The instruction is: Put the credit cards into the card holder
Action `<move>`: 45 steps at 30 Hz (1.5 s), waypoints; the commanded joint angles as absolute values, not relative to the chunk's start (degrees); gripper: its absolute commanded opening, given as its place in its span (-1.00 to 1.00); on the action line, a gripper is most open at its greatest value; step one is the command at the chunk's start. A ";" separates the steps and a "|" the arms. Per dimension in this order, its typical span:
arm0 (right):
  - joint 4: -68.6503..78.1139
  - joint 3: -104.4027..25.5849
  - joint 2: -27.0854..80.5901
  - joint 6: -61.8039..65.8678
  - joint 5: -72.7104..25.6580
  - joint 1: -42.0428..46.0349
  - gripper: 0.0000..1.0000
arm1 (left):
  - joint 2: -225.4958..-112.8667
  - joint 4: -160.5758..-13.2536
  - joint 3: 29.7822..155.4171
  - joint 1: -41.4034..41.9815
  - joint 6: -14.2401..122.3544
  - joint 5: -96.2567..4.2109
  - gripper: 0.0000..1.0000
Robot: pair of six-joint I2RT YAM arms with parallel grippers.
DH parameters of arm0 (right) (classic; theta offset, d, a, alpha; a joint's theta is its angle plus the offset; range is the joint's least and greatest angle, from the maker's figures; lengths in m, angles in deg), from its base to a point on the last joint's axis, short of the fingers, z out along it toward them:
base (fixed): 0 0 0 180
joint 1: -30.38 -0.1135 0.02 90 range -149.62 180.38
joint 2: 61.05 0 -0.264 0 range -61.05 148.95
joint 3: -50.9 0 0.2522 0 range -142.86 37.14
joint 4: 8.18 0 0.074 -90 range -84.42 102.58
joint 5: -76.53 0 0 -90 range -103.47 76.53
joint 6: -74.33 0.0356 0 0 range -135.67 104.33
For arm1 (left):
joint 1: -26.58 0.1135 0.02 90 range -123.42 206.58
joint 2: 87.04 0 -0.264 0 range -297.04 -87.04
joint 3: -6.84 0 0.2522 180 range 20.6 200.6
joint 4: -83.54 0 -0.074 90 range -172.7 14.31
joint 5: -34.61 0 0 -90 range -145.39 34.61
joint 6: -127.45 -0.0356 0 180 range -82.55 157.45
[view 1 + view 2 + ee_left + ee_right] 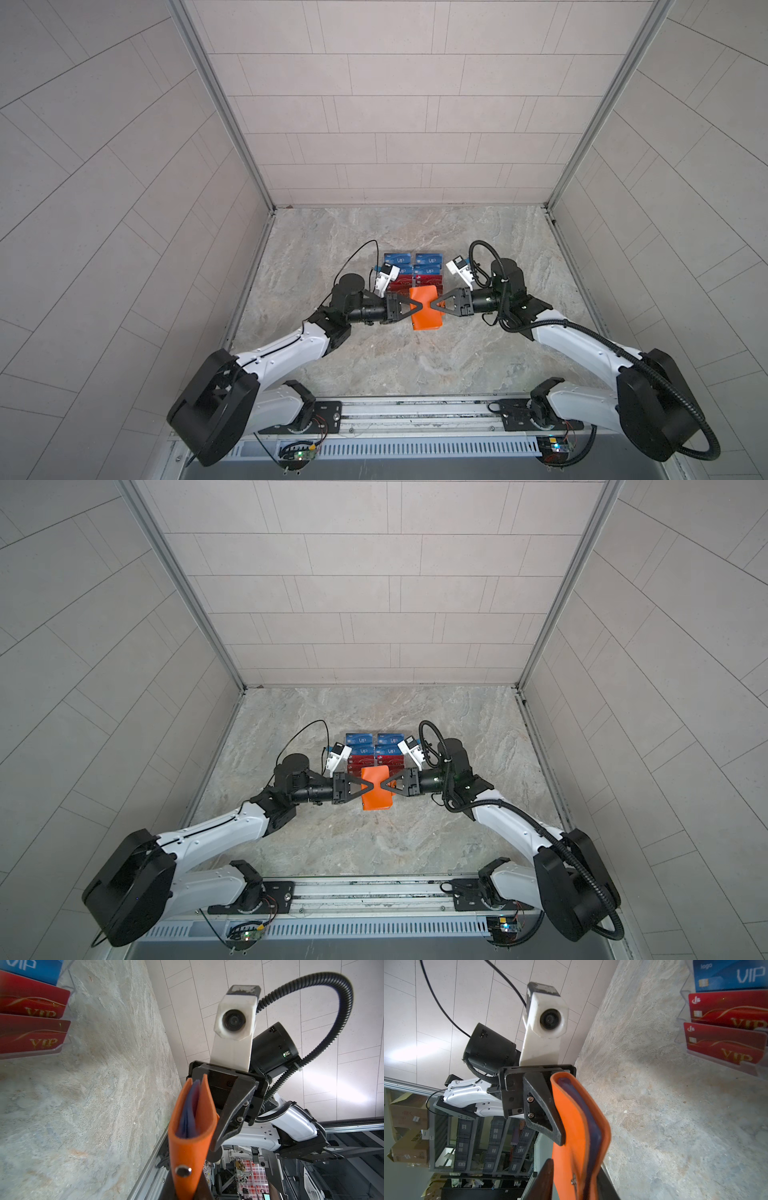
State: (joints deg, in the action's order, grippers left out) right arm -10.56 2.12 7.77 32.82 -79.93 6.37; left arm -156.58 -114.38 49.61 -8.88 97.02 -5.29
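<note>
Orange card holder [189, 1151], slightly splayed

A grey marbled counter [374, 361] lies between pale tiled walls [415, 104], with a metal rail [415, 411] along its near edge. A clear tiered stand [41, 1055] sits mid-counter. Beyond the edge are shelving [477, 1147] and cardboard boxes [406, 1118].

Left end effector [420, 306]: arm level, clamped on orange leather-like card holder [424, 322]. Right end effector [433, 304]: opposite, tips nearly meeting, jaws straddling it.
</note>
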 commanded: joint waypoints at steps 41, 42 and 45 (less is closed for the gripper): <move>1.02 0.37 3.54 25.98 -79.78 11.13 -0.31 | -152.51 -113.60 50.27 -8.86 95.80 -3.67 -0.83; 2.08 0.20 3.76 25.30 -79.50 11.13 -0.32 | -152.44 -113.63 50.29 -8.89 95.83 -3.70 -0.83; 5.91 -0.23 4.74 22.48 -78.31 11.13 -0.35 | -152.17 -113.55 50.43 -8.85 95.82 -3.80 -0.83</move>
State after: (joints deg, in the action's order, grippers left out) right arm 2.14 0.11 4.12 26.20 -79.54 10.94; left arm -153.56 -112.37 49.61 -8.84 96.52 -4.81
